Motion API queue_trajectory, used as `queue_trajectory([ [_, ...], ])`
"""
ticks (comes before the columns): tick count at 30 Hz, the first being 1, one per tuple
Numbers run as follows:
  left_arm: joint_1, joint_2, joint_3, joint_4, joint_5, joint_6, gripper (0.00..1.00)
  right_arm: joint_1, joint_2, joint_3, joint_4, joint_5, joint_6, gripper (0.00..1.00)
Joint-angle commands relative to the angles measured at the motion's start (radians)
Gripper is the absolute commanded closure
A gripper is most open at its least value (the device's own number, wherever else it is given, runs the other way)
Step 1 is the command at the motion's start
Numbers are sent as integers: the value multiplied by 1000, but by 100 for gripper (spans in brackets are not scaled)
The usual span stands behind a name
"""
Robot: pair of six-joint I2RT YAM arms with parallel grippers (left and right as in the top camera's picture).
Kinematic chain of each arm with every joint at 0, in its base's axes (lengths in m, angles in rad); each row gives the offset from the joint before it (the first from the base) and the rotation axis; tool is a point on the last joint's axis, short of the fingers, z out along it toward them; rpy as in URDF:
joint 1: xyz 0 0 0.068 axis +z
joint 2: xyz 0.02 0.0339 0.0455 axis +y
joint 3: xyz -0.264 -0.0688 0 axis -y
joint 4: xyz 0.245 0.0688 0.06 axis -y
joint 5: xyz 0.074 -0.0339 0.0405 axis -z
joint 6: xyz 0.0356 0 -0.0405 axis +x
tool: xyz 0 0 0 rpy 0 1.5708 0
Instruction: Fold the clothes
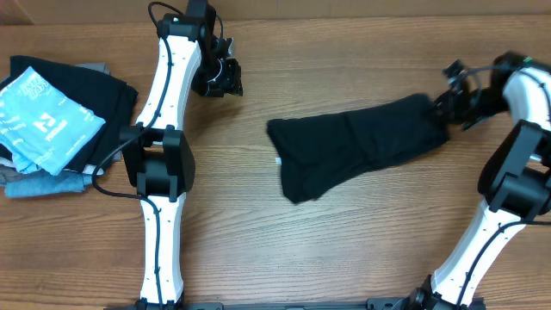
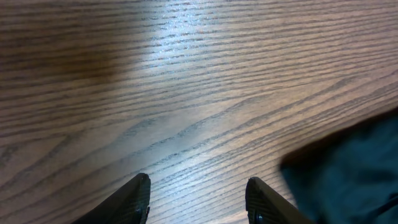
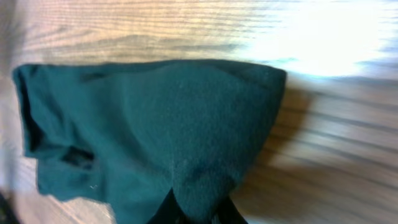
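Black T-shirt (image 1: 357, 146) bunched on table (image 1: 344, 258), right claw (image 3: 198, 210) pinching its edge, tips cut off, left claw (image 2: 198, 184) parted, empty.

The bottom edge of the right wrist view cuts off the black T-shirt (image 3: 155, 124) and most of the right gripper (image 3: 198, 206).

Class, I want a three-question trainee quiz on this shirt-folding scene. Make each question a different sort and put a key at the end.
1. True or false: the left claw grips the black T-shirt.
2. Fill in: the right claw is ____ on the T-shirt.
3. Where does the light-blue printed garment lie? A on the garment pile; B under the T-shirt; C in the right claw.
Key: 1 false; 2 shut; 3 A.
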Motion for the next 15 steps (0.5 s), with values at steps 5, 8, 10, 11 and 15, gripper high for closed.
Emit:
queue_trajectory([
  [5,50,15,18,-1,-12,-10,46,7,-6,380,-243,122,1,95],
  [8,59,15,18,-1,-12,-10,46,61,-6,417,-286,178,2,94],
  [10,58,16,18,0,-12,-10,46,107,-6,417,-301,210,3,94],
  [11,58,16,18,0,-12,-10,46,138,-6,417,-305,233,15,93],
  [15,58,16,18,0,-12,-10,45,261,-6,417,-320,340,58,93],
])
